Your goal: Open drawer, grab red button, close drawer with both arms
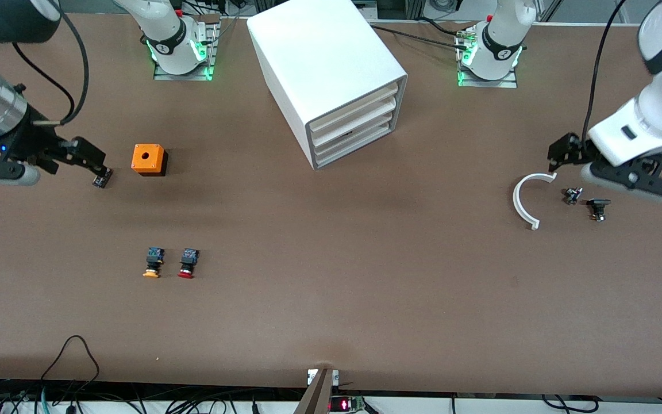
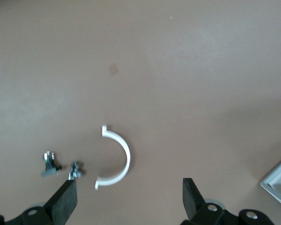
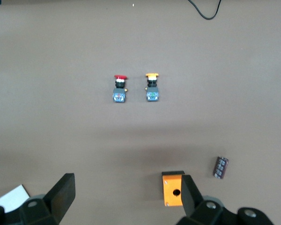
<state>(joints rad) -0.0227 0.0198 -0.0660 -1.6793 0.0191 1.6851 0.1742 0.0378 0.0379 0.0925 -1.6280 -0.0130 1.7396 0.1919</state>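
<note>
Front view is showing every drawer [image 1: 354, 127] sitting closed and both grippers, left [image 2: 130, 199] and right [image 3: 126, 199], hovering wide open and empty. Red button [image 1: 187, 264] is lying beside its orange twin [image 1: 152, 263] (risking a wrong pick), toward the right arm's end.

i see even, bright overhead light, soft shadows beside the cabinet [image 1: 331, 75] (faint ones), and slight blur across the wrist views' table [image 2: 178, 70].

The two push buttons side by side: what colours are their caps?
One button has a red cap, the other button an orange cap; clearest in the right wrist view.
</note>
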